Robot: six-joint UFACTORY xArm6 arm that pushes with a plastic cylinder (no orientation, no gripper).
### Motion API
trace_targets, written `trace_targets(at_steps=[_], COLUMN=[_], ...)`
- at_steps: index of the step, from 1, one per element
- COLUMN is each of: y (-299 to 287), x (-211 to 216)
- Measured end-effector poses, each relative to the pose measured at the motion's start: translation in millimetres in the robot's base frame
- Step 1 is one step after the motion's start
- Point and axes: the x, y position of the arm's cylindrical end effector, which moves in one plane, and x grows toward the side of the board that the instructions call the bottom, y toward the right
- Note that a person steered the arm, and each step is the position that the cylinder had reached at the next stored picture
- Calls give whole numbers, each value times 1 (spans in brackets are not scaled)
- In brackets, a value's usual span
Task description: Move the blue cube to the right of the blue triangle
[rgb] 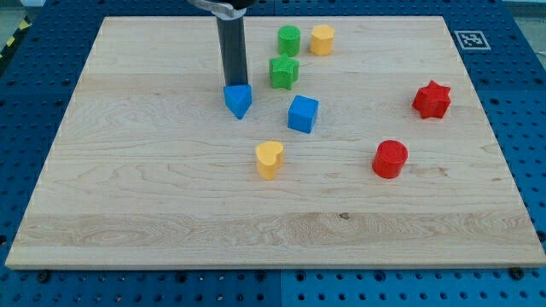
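Note:
The blue cube (303, 113) sits near the board's middle, just to the right of the blue triangle (239, 100). My rod comes down from the view's top, and my tip (233, 84) stands right behind the blue triangle, at its upper edge, seemingly touching it. The cube is apart from the tip, about one block's width to the right of the triangle and slightly lower in the view.
A green star (284, 72), a green cylinder (289, 40) and a yellow hexagon (322, 39) stand above the cube. A yellow heart (270, 159) lies below. A red cylinder (390, 159) and a red star (432, 100) are at the right. The wooden board (128, 213) ends in blue pegboard.

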Motion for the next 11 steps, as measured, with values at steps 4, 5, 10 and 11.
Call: trace_targets(at_steps=[4,5,10,11], y=[33,48,30,-9], x=[-3,19,0,-28])
